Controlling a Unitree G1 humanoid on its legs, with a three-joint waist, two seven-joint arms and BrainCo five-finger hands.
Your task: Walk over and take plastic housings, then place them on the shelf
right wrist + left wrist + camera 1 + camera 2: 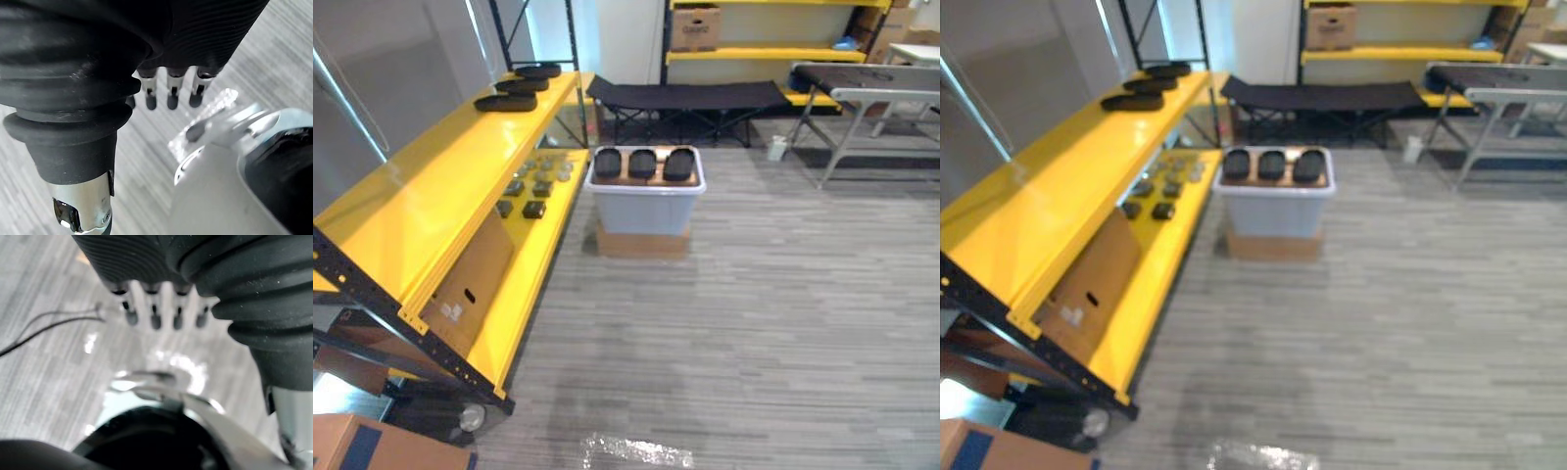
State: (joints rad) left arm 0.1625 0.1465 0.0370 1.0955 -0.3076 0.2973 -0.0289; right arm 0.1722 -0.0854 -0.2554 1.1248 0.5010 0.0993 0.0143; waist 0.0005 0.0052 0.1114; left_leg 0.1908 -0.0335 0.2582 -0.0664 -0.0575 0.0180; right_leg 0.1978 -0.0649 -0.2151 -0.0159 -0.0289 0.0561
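— On top of the grey bin [644,211], out in the middle of the floor [754,323], three black plastic housings [643,164] lie side by side in a row, just apart from one another.

— What is the bin standing on?

— A flat brown box [642,243], and that sits on the grey carpet, just beside the end of the yellow shelf [431,186].

— Anything on the shelf?

— Yes. At the far end of its upper deck lie three more dark housings [506,102], in a line along the deck. The lower deck carries a cluster of small dark parts [533,186], and nearer to the camera a cardboard carton [470,279] leans under the upper deck.

— And the hands?

— In the left wrist view, the left hand [155,308] hangs over the carpet with its fingers straight and relaxed, holding nothing. The right hand [171,90] is the same in its own wrist view: fingers straight, nothing between them. I cannot tell either thumb's pose.

— What lies beyond the bin?

— A black folding cot [690,95] stands behind it. Past that, a second yellow rack [764,54] against the wall bears another cardboard box [695,27]. A grey folding bench [871,93] stands at the far right.

— Anything near the robot?

— A crumpled piece of clear plastic film [636,452] lies on the carpet, well apart from the bin.
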